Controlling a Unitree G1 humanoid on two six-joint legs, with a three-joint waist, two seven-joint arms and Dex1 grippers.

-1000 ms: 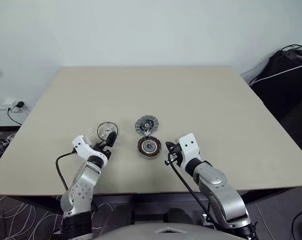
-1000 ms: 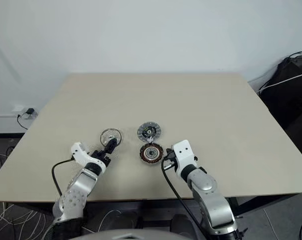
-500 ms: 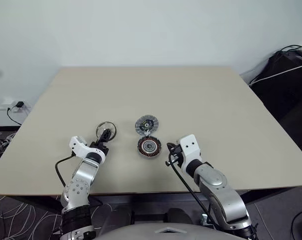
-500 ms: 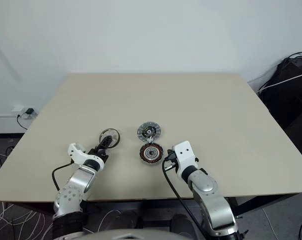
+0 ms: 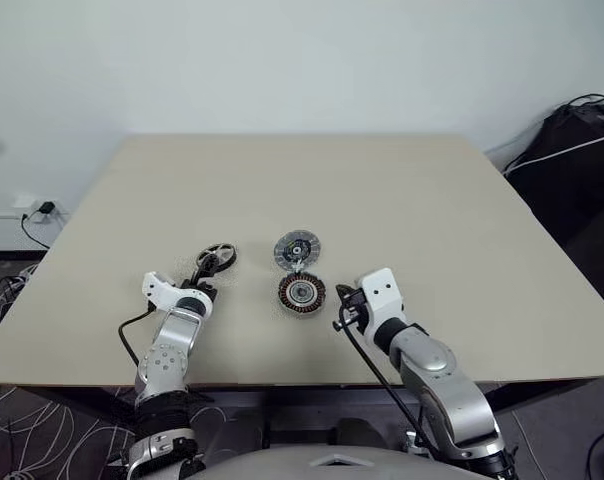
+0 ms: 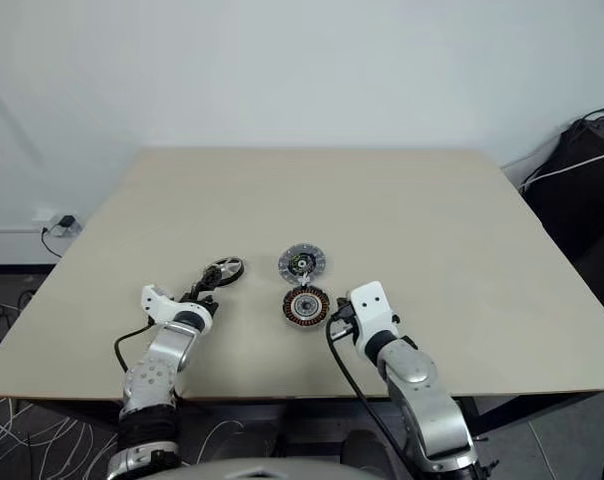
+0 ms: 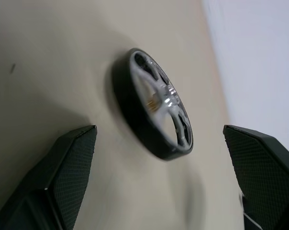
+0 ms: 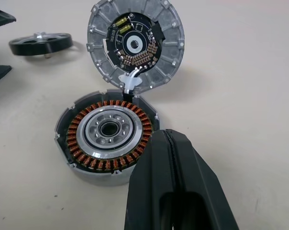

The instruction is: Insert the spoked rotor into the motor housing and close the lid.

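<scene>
Starting on your left: the left end effector (image 5: 204, 277) is spread wide open with nothing in it, sitting low over the bench (image 5: 402, 190) right in front of the spoked rotor (image 5: 215, 258). From the head cameras the rotor is just a small dark ring with a shiny middle, lying flat on the bench left of the other two parts. The left wrist view is where you actually get the detail: dark outer rim, silver spokes and a bright hub, framed between the two black textured fingers (image 7: 68, 167), which stand well apart on either side and don't touch it.

Move to the middle and you've got the lid (image 5: 296, 249) lying with its inner face up, and the motor housing (image 5: 301, 291) just in front of it, closer to you. Overhead they look like two small discs touching. The right wrist view shows more: a short white wire bundle joins the lid's edge to the housing, the lid's inside carries a little circuit board with copper bits, and the housing is open on top with its ring of copper windings around a silvery centre.

On the right, the right end effector (image 5: 341, 310) is fully closed and empty, hovering just beside the housing on its right. In its own wrist view the two fingers (image 8: 156, 187) are pressed together, tip right next to the housing rim
</scene>
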